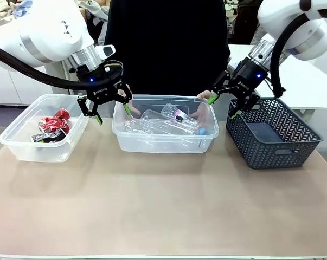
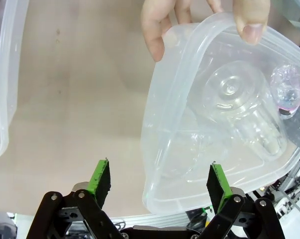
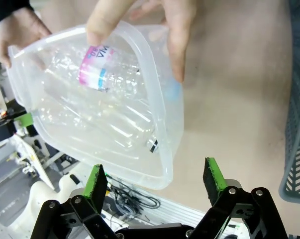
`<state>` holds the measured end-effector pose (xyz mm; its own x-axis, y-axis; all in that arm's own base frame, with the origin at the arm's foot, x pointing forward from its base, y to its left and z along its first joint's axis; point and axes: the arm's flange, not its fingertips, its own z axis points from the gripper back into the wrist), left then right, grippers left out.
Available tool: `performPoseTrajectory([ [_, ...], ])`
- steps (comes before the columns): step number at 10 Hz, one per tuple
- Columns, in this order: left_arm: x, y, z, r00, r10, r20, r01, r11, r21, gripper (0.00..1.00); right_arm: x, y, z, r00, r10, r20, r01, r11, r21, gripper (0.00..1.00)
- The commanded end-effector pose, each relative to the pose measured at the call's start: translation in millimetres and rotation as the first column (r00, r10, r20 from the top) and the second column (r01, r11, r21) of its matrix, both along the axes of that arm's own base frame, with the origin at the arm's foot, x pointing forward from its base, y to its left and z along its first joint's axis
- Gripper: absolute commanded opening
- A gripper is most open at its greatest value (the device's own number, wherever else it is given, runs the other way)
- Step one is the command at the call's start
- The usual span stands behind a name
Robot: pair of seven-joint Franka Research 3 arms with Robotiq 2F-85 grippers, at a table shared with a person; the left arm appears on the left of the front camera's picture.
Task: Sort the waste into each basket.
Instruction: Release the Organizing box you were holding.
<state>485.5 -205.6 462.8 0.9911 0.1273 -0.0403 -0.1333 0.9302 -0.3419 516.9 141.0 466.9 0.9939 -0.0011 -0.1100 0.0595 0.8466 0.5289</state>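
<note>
Plastic bottles (image 1: 168, 120) lie in the middle clear tub (image 1: 163, 142), which the person's hands (image 1: 205, 96) grip at its far rim; crushed cans (image 1: 53, 127) lie in the left clear tub (image 1: 27, 145). The left gripper (image 1: 113, 112) hangs with jaws apart at the middle tub's left end. The right gripper (image 1: 223, 107) hangs with jaws apart between that tub and the dark lattice basket (image 1: 271, 142).

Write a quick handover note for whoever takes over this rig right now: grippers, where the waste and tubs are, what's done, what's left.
Left gripper: open, empty, at the middle tub's left end.
Right gripper: open, empty, at its right end.
Person's hands grip the middle tub's far rim.
Done: cans in left tub; plastic bottles in middle tub.
Left: dark lattice basket looks empty; no loose waste seen on the table.
</note>
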Motion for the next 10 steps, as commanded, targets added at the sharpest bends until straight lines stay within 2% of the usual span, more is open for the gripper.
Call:
performPoseTrajectory([
  [1, -10, 3, 1, 1.0, 0.003, 0.013, -0.003, 1.0, -0.016, 1.0, -13, -3, -1, 0.998, -0.024, 0.057, 0.021, 0.999, 0.043, 1.0],
  [2, -19, 8, 8, 0.998, -0.033, 0.048, 0.037, 0.996, -0.083, 1.0, -21, -4, 6, 0.997, -0.006, 0.075, 0.003, 0.999, 0.036, 1.0],
  [3, -46, 24, 27, 0.995, -0.092, 0.048, 0.098, 0.985, -0.141, 1.0, -45, -14, 28, 0.996, -0.003, 0.086, -0.002, 0.999, 0.053, 1.0],
  [4, -85, 46, 50, 0.985, -0.148, 0.091, 0.166, 0.957, -0.237, 1.0, -79, -31, 55, 1.0, -0.013, 0.016, 0.011, 0.992, 0.123, 1.0],
  [5, -126, 74, 70, 0.925, -0.33, 0.187, 0.379, 0.839, -0.391, 1.0, -116, -51, 78, 0.992, -0.122, 0.031, 0.115, 0.981, 0.158, 1.0],
  [6, -152, 100, 76, 0.925, -0.305, 0.225, 0.378, 0.772, -0.511, 1.0, -152, -73, 92, 0.992, -0.097, 0.082, 0.065, 0.943, 0.326, 1.0],
  [7, -164, 127, 73, 0.913, -0.309, 0.266, 0.407, 0.658, -0.633, 1.0, -179, -91, 95, 0.983, -0.161, 0.089, 0.106, 0.892, 0.44, 1.0],
  [8, -169, 147, 66, 0.878, -0.334, 0.342, 0.475, 0.522, -0.708, 1.0, -193, -109, 93, 0.976, -0.21, 0.057, 0.149, 0.834, 0.531, 1.0],
  [9, -171, 166, 60, 0.862, -0.283, 0.422, 0.505, 0.394, -0.768, 1.0, -204, -128, 90, 0.953, -0.299, 0.047, 0.21, 0.764, 0.61, 1.0],
  [10, -170, 181, 53, 0.866, -0.206, 0.456, 0.499, 0.294, -0.815, 1.0, -210, -145, 86, 0.927, -0.373, 0.044, 0.246, 0.692, 0.679, 1.0],
])
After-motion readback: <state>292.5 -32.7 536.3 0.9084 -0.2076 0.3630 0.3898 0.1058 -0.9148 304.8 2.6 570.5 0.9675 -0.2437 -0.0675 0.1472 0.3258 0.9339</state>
